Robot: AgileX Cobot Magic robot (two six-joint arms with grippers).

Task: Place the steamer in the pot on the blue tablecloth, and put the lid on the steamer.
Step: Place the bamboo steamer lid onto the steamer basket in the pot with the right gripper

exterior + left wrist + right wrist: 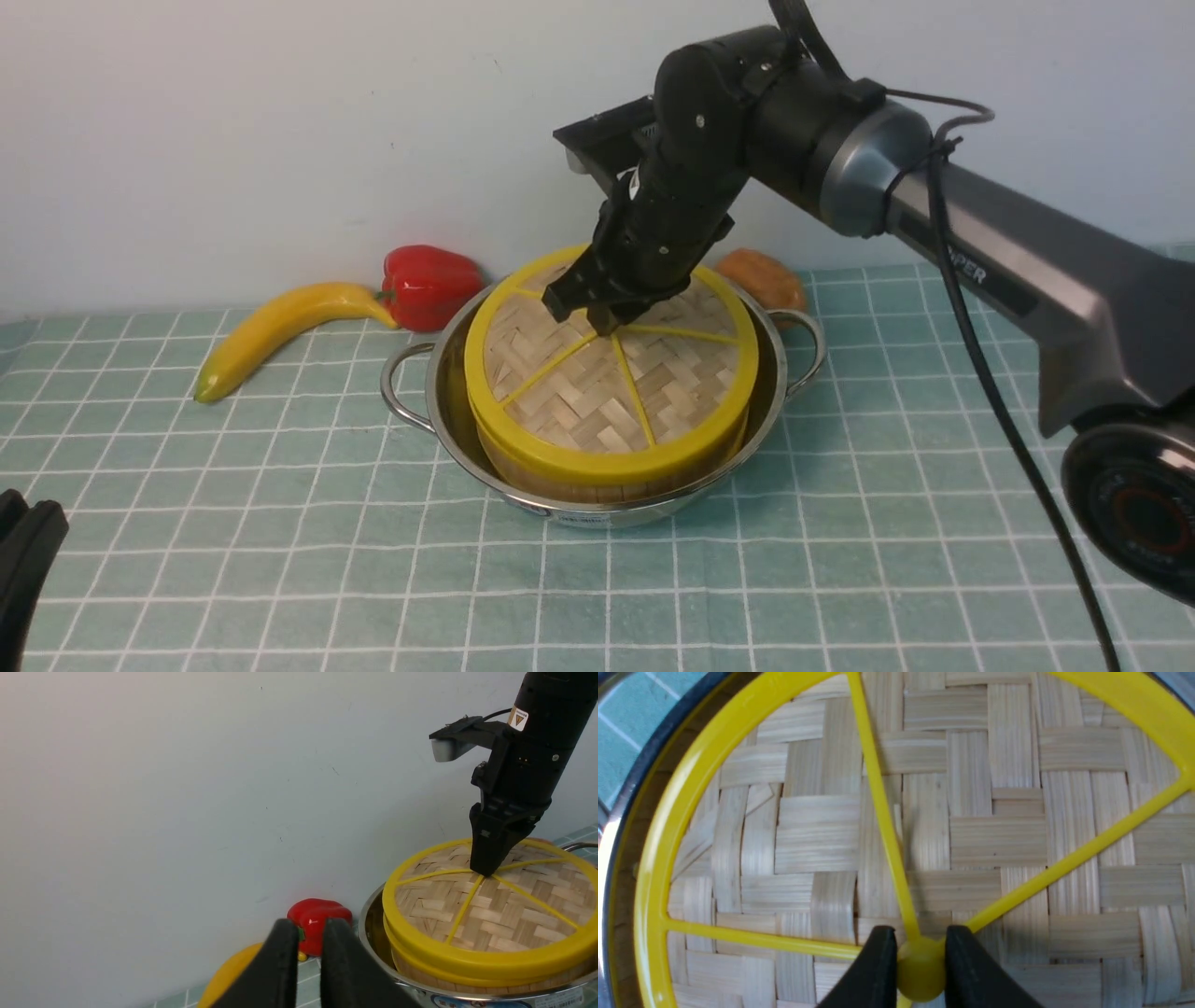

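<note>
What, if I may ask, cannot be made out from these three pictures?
- What the steamer holds: every view, covered by the lid.
- The orange thing behind the pot: front view, partly behind the right arm and the pot's rim; unidentifiable.
- The left hand: front view, cut off by the lower-left edge.
- The text on the pot's label: too small in the front view, cut by the picture's edge in the left wrist view.

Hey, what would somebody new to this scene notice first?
The yellow-rimmed woven lid sits on the steamer inside the shiny pot, in the middle of the blue tablecloth. The right tool is shut on its central hub from above. Behind the pot on the robot's left, near the wall, lie a red pepper and a banana.
</note>
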